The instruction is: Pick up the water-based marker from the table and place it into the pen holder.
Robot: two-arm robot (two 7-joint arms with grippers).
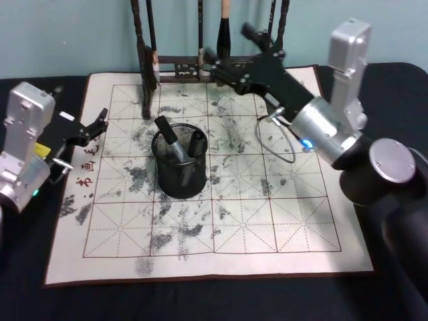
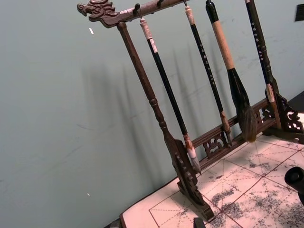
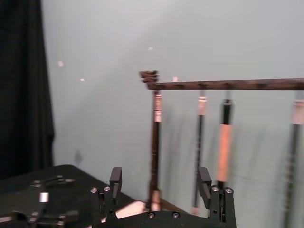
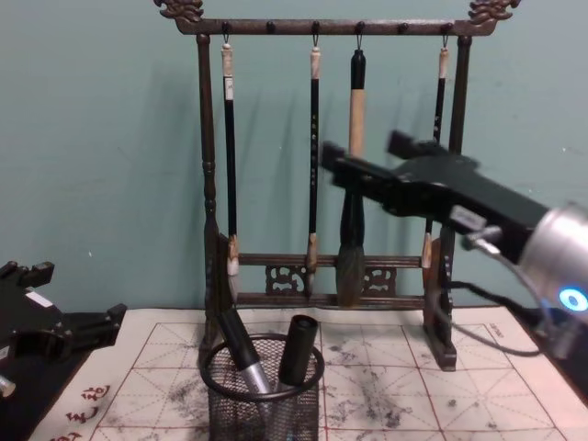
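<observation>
Looking at the pen holder (image 1: pixel 179 166), I see two markers already leaning inside it: a grey-barrelled one (image 1: pixel 171 142) and a stubby black one (image 1: pixel 196 144). My right tool (image 1: pixel 231 72) hangs empty above and behind the cup, its fingers (image 3: pixel 115 179) spread apart, near the brush rack (image 4: pixel 322 165). My left tool (image 1: pixel 100 120) rests idle off to the cup's side over the mat (image 1: pixel 200 241) on the worktop (image 1: pixel 27 301); I cannot tell whether it is spread. I judge the drop done, so the careful move is drawing the right tool clear without clipping the hanging brushes (image 4: pixel 354 184).
</observation>
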